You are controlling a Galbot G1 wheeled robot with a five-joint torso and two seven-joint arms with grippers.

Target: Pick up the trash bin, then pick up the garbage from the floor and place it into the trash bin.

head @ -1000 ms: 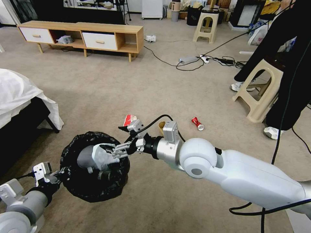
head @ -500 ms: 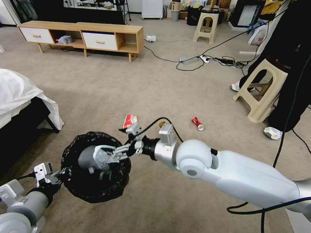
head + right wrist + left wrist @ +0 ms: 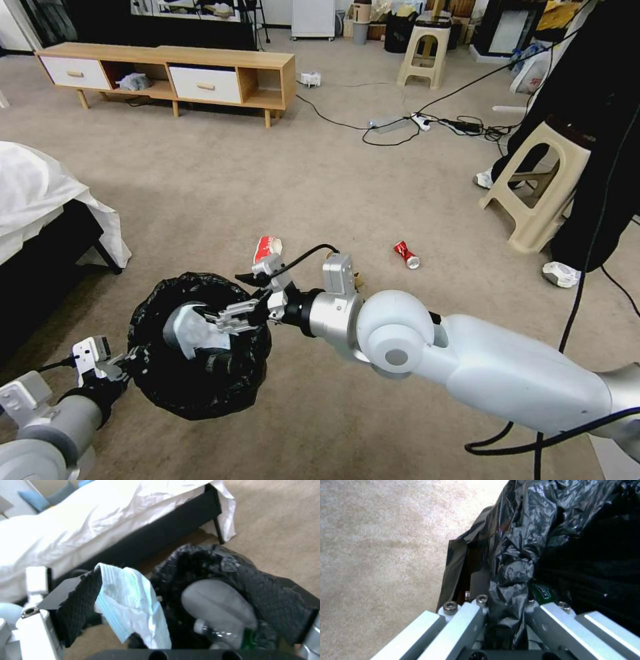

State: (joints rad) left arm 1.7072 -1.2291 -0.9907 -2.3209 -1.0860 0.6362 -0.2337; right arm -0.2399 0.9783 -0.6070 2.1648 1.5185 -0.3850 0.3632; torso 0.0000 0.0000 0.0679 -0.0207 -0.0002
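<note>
Right gripper (image 3: 223, 320), jaws spread, hangs over the trash bin (image 3: 198, 347) with a face mask clinging; left gripper (image 3: 130, 363) pinches the rim. Steady bin advisable.

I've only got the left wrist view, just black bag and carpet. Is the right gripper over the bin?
Observer: Yes, the right gripper hangs over the opening of the bin.
Operator: Is it holding anything?
Observer: Its jaws stand wide apart, and a blue-and-white face mask hangs against one pad.
Operator: Any litter on the floor?
Observer: A red can and a wrapper lie beyond the bin.
</note>
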